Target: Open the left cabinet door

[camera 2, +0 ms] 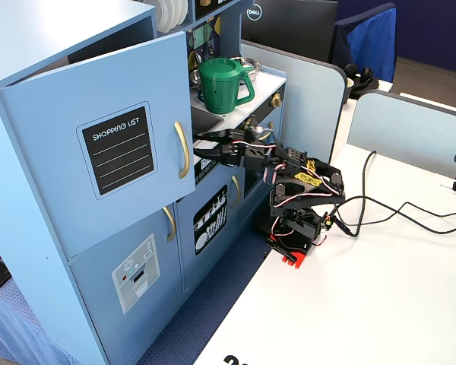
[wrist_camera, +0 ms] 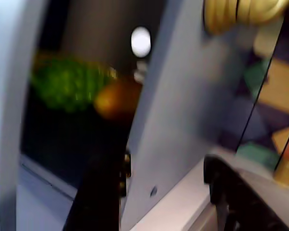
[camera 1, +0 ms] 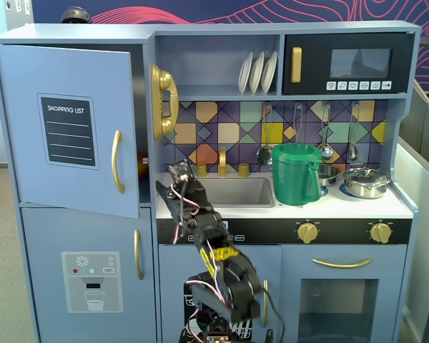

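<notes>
**Light-blue fridge door ajar, arm reaching toward the gap**

Light-blue painted wood fills the scene: a toy kitchen with the left cabinet door (camera 1: 68, 128) at upper left in a fixed view, swung part-way out from its frame. Its curved gold handle (camera 1: 116, 161) sits on the free edge. Your hand (camera 2: 204, 144) reaches near that edge, just beside the handle in a fixed view, its two dark fingers (camera 2: 213, 136) spread apart and gripping nothing. The blurred wrist view looks past the cabinet's side panel into the dark interior, where green and orange shapes sit; what they are cannot be told.

Risks, as a judgement: the door is only part-open, so if you pull away now it may not count as opened. Push from the wrong side of the edge and you would shut it. A fingertip could also snag behind the handle, or the arm could brush the white counter (camera 1: 329, 207) carrying the green pitcher (camera 1: 296, 174).

Readable writing: "SHOPPING LIST" in white on the door's black chalkboard panel (camera 2: 125, 147). A Dell logo shows on the monitor (camera 2: 289, 23) behind.
</notes>
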